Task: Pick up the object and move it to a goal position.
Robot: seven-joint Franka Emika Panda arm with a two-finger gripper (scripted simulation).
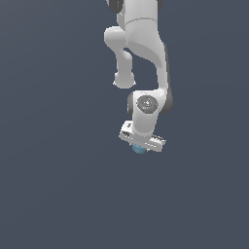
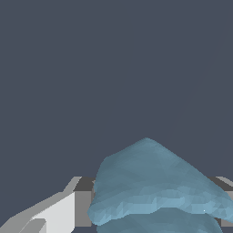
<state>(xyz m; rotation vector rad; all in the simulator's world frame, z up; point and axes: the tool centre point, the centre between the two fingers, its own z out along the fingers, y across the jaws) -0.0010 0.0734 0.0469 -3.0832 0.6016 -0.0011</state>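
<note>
i see the little teal object (image 1: 139, 149) tucked right under my gripper (image 1: 141, 146), between its fingers (image 2: 54, 214), but i cannot tell if they are squeezing it yet. it looks small, light and hard, with bumpy slanted sides, so i think it could slip. i would hold it across its fat middle.

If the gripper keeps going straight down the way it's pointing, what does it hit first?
The teal lump already sits right at the gripper, filling the wrist view between its fingers. Beyond it shows only plain dark ground; how far off is unclear.
</note>
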